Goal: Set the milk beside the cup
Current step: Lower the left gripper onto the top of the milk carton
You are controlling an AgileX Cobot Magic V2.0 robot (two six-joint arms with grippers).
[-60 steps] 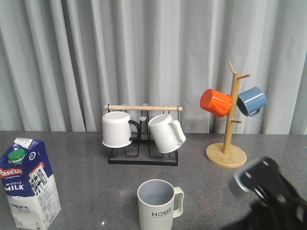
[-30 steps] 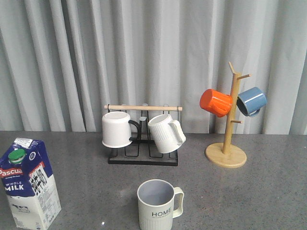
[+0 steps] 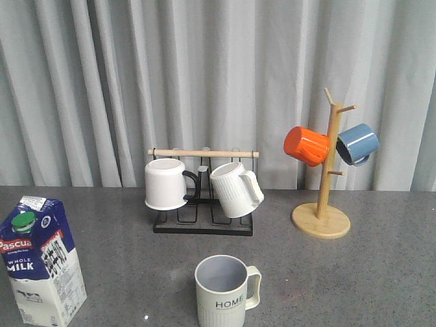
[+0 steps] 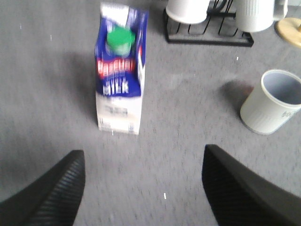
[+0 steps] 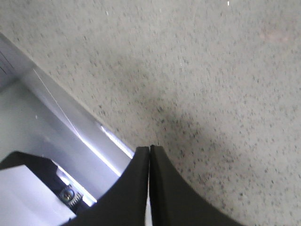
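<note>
The milk carton (image 3: 41,262), blue and white with a green cap, stands upright at the front left of the grey table. It also shows in the left wrist view (image 4: 120,80). The pale ribbed "HOME" cup (image 3: 221,289) stands upright at the front centre, well apart from the carton, and shows in the left wrist view (image 4: 275,101). My left gripper (image 4: 143,181) is open and empty above bare table, short of the carton. My right gripper (image 5: 149,153) is shut and empty over the table's edge. Neither gripper shows in the front view.
A black rack (image 3: 203,221) with a wooden bar holds a plain white mug (image 3: 165,182) and a white ribbed jug-shaped mug (image 3: 235,189) at the back centre. A wooden mug tree (image 3: 323,204) at the back right carries an orange mug (image 3: 306,145) and a blue mug (image 3: 357,144). A metal rail (image 5: 61,127) runs along the table edge.
The right arm, seen blurred at the front right earlier, has left the front view. The carton and cup have not moved.
</note>
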